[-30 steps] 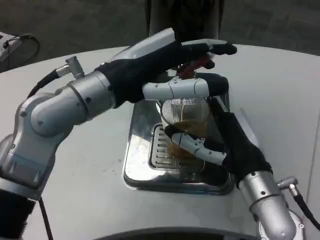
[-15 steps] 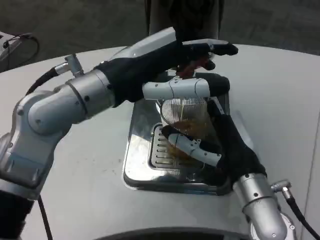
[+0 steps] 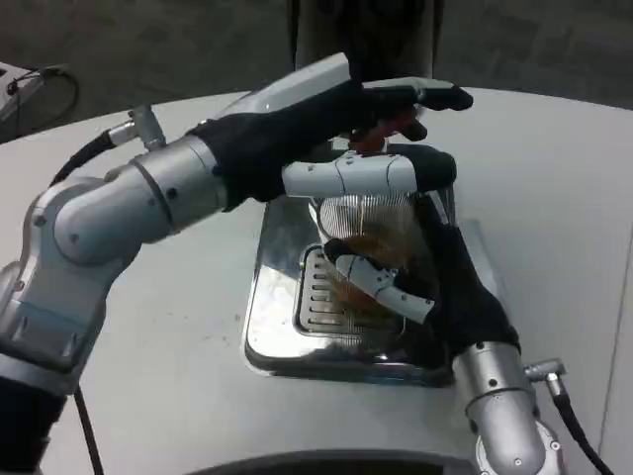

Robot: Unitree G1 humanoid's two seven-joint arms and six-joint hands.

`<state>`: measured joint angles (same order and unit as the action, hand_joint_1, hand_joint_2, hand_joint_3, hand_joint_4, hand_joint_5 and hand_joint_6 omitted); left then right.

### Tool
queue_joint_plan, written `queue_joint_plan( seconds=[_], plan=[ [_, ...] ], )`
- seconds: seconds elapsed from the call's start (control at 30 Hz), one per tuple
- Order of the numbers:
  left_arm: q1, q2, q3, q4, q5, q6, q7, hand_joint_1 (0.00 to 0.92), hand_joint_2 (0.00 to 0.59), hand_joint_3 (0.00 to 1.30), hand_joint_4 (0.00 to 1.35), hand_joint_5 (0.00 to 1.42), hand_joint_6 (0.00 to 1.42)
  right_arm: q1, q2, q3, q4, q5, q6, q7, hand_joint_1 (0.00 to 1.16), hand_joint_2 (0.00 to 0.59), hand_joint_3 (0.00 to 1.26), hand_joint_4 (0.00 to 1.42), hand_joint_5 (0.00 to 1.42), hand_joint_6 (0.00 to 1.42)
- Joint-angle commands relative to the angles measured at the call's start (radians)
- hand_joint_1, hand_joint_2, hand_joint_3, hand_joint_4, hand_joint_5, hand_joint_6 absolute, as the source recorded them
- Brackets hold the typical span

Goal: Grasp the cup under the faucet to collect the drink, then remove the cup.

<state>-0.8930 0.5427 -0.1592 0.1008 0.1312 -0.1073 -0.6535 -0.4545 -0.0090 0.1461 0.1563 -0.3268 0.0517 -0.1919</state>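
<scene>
I have the ribbed clear cup at centre, over the drip tray, amber drink streaming in. My right hand wraps it from 4 o'clock. My left hand, at 12 o'clock, fingers pressed on the red faucet lever. Risk as I judge it: overfilling, or tilting the cup on withdrawal and slopping drink across the white table.

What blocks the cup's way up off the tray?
The left hand reaches across right above the cup, at the red tap. The right hand holds the cup over the tray. Sideways toward the right looks open.
</scene>
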Motion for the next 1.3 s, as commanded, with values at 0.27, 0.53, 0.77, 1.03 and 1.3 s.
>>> queue_joint_plan(
  seconds=[0.27, 0.53, 0.77, 1.03, 1.3],
  plan=[
    [-0.011, 0.004, -0.006, 0.010, 0.002, -0.015, -0.022, 0.000, 0.000, 0.19, 0.10, 0.22, 0.08, 0.011, 0.000, -0.001, 0.014, 0.021, -0.040, 0.013, 0.65, 0.218, 0.00, 0.00, 0.04, 0.00],
    [-0.009, 0.008, -0.003, 0.006, -0.001, -0.013, -0.026, 0.000, 0.000, 0.19, 0.10, 0.22, 0.09, 0.025, -0.001, 0.008, 0.001, 0.013, -0.041, 0.013, 0.65, 0.217, 0.00, 0.01, 0.05, 0.00],
    [-0.010, 0.008, -0.001, 0.000, -0.007, -0.011, -0.031, 0.000, 0.000, 0.19, 0.10, 0.22, 0.09, 0.011, 0.019, 0.019, 0.027, -0.006, -0.027, -0.010, 0.65, 0.217, 0.00, 0.02, 0.06, 0.00],
    [-0.007, 0.017, 0.004, -0.014, -0.009, -0.006, -0.040, 0.000, 0.000, 0.19, 0.10, 0.22, 0.09, -0.024, 0.051, 0.023, 0.091, -0.010, -0.023, -0.047, 0.65, 0.221, 0.00, 0.02, 0.06, 0.00],
    [-0.010, 0.027, 0.017, -0.019, -0.012, -0.002, -0.054, 0.000, 0.000, 0.18, 0.10, 0.23, 0.09, -0.020, 0.073, 0.030, 0.109, -0.023, -0.024, -0.088, 0.65, 0.224, 0.00, 0.02, 0.07, 0.00]
  ],
)
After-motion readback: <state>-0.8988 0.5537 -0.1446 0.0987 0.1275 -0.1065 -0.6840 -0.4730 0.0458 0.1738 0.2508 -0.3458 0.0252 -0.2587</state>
